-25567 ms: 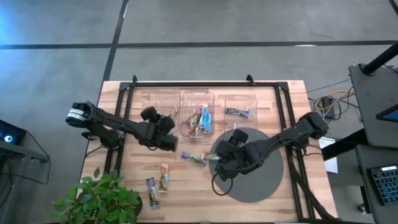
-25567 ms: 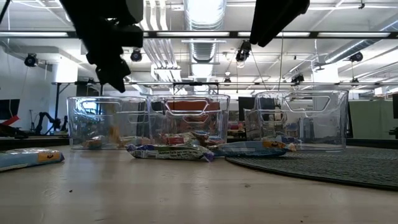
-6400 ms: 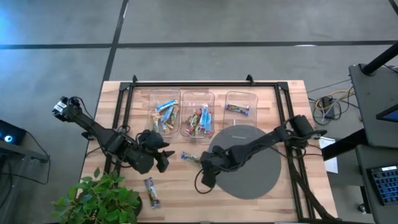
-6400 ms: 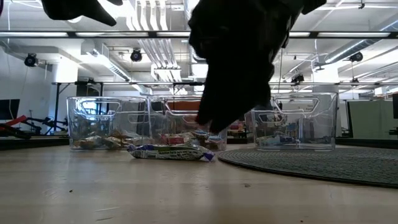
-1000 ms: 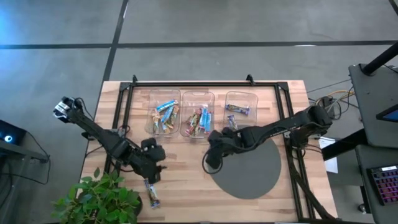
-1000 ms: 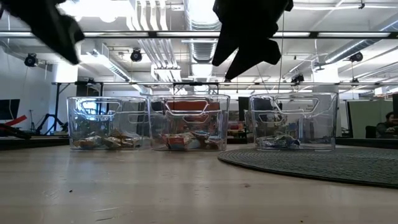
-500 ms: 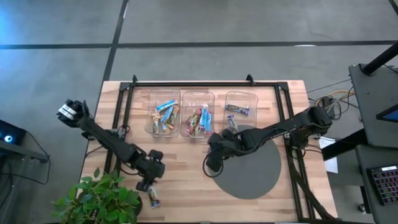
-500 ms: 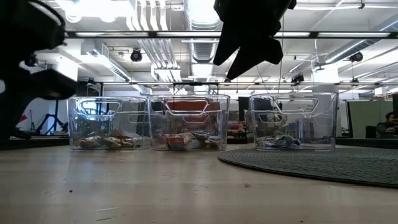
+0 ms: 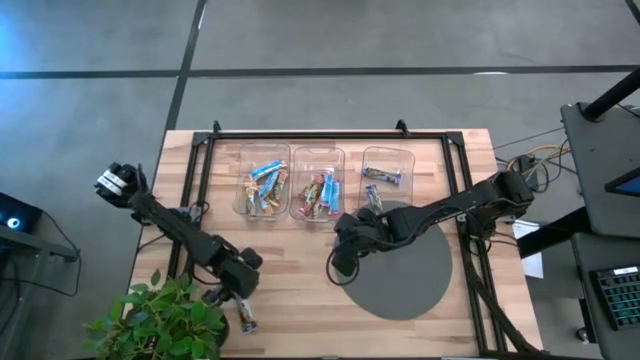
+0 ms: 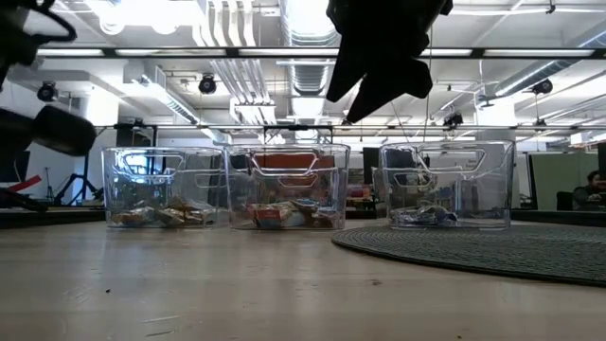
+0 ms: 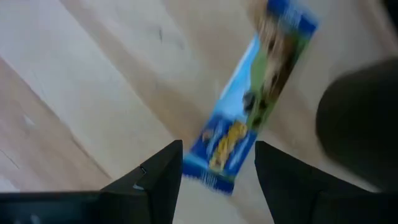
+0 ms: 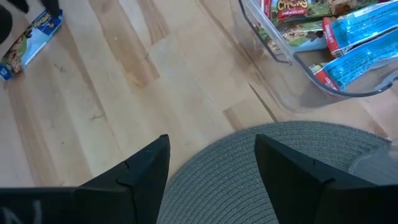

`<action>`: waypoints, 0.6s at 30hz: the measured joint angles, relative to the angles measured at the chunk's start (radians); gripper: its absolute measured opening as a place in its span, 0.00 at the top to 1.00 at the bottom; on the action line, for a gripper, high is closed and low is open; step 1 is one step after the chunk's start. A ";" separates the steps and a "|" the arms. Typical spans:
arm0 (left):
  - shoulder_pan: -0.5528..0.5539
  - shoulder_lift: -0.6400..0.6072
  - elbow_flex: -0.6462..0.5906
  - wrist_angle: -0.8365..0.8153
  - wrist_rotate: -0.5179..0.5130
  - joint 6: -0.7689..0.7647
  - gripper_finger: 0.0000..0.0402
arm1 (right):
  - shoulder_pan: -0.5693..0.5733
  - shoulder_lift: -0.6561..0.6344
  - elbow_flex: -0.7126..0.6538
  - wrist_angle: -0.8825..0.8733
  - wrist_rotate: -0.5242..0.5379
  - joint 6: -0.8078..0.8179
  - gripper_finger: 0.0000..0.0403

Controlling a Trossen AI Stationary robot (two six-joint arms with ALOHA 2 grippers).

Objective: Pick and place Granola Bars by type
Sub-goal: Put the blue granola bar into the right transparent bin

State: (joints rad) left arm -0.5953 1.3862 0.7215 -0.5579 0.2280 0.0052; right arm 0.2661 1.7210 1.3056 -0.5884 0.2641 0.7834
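Observation:
One granola bar (image 9: 245, 319), blue with a green-yellow picture, lies flat on the wood near the table's near-left corner. My left gripper (image 9: 240, 293) hovers over it, open. In the left wrist view its fingers stand on either side of the end of the bar (image 11: 247, 109); whether they touch it, I cannot tell. My right gripper (image 9: 345, 240) hangs open and empty over the left edge of the grey round mat (image 9: 400, 265). The other bars lie in three clear bins: the left bin (image 9: 263, 185), the middle bin (image 9: 318, 190) and the right bin (image 9: 386, 172).
A potted plant (image 9: 160, 320) stands at the near-left corner, close to the lone bar; its dark pot (image 11: 360, 124) shows beside the bar. The bins sit in a row along the far side. Bare wood (image 9: 290, 290) lies between the two grippers.
My left gripper has moved toward the near edge and down, closing in on the lone blue bar. The right arm has kept still. The bar has stayed where it was.

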 joint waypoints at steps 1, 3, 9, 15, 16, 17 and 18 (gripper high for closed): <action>0.000 0.005 -0.006 -0.015 0.000 0.010 0.54 | 0.000 0.000 0.000 0.000 0.000 -0.001 0.44; 0.000 0.022 -0.009 -0.037 0.002 0.025 0.54 | 0.000 0.000 -0.001 0.000 0.000 -0.007 0.44; -0.003 0.065 -0.003 0.001 -0.019 0.118 0.54 | 0.000 0.000 -0.006 -0.008 0.000 -0.023 0.44; -0.022 0.101 0.001 0.017 -0.140 0.166 0.54 | 0.000 0.000 -0.016 -0.015 0.000 -0.024 0.44; -0.024 0.108 0.001 0.017 -0.182 0.166 0.54 | 0.000 0.000 -0.019 -0.015 0.000 -0.024 0.44; -0.028 0.109 0.000 0.026 -0.211 0.166 0.54 | 0.000 0.000 -0.021 -0.016 0.000 -0.024 0.44; -0.032 0.110 -0.002 0.025 -0.260 0.161 0.55 | 0.000 0.000 -0.023 -0.018 0.000 -0.024 0.44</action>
State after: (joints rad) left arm -0.6275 1.4965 0.7198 -0.5328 -0.0319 0.1660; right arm 0.2657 1.7210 1.2831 -0.6060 0.2642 0.7593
